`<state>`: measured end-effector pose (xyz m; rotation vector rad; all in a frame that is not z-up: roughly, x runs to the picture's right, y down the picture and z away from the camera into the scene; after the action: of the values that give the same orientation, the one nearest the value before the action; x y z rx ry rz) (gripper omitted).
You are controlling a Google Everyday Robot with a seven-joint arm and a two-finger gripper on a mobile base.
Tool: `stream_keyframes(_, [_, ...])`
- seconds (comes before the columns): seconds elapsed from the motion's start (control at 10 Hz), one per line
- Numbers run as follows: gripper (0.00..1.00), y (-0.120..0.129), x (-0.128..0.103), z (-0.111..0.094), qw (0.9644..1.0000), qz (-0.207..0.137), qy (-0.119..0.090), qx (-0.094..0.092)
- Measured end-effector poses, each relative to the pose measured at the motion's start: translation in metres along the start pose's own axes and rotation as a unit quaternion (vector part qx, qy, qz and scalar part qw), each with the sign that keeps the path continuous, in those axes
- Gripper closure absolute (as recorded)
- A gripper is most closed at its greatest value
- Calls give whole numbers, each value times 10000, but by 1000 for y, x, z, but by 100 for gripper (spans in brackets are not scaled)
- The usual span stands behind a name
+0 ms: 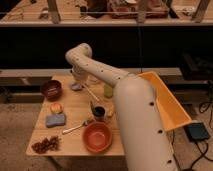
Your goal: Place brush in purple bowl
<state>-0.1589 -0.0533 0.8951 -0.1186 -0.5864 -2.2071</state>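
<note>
The purple bowl (51, 89) sits at the table's back left. My gripper (76, 84) hangs at the end of the white arm, just right of the bowl and well above the table, toward its back. A thin pale stick that I take for the brush (91, 94) runs from just below the gripper down and right toward a dark cup (99, 111). I cannot tell whether the gripper holds it or it lies on the table.
An orange bowl (97, 136), a metal spoon (76, 127), a blue sponge (55, 120), a small orange-yellow item (56, 107) and grapes (45, 145) share the wooden table (72, 112). A green cup (108, 90) stands behind the dark cup. A yellow bin (170, 102) is at the right.
</note>
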Motion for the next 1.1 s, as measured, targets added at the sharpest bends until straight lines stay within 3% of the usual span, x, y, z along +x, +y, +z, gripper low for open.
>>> stream_keyframes(0.1, [100, -9, 10, -3, 9995, -275, 47, -143])
stream_keyframes(0.3, [100, -19, 20, -1, 9952, -823, 95, -515])
stream_keyframes(0.8, [100, -38, 29, 4, 9902, -1177, 252, -713])
stream_keyframes(1.1, [100, -57, 43, 2, 9862, -1456, 338, -719])
